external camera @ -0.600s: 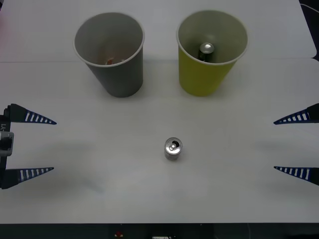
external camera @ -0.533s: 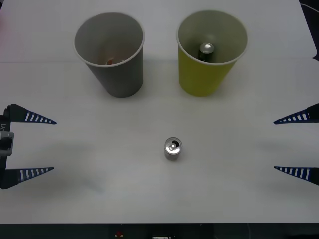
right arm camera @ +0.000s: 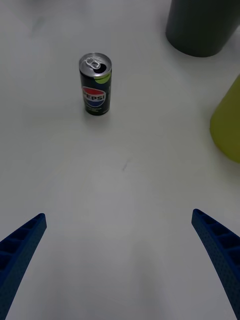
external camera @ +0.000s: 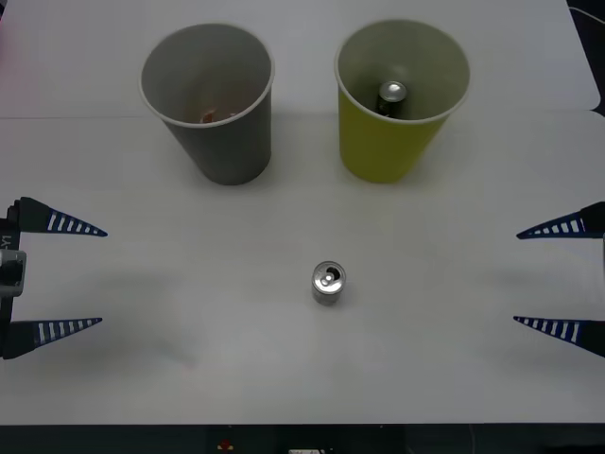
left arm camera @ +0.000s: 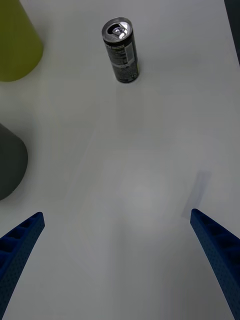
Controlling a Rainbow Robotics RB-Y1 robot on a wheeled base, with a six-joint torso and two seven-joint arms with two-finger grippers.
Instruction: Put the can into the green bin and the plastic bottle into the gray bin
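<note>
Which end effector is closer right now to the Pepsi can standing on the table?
Right, by a little. The right end effector sits open off the Pepsi can's right side; the left end effector sits open farther off its left.

Black can [right arm camera: 95,84], yellow-green bin [external camera: 402,99]

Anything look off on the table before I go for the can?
Nothing spilled or tipped. The can stands upright on the table, apart from both cups. The green bin already holds another dark can; the gray bin has something small inside, too unclear to identify. Both tools, left and right, are open.
</note>
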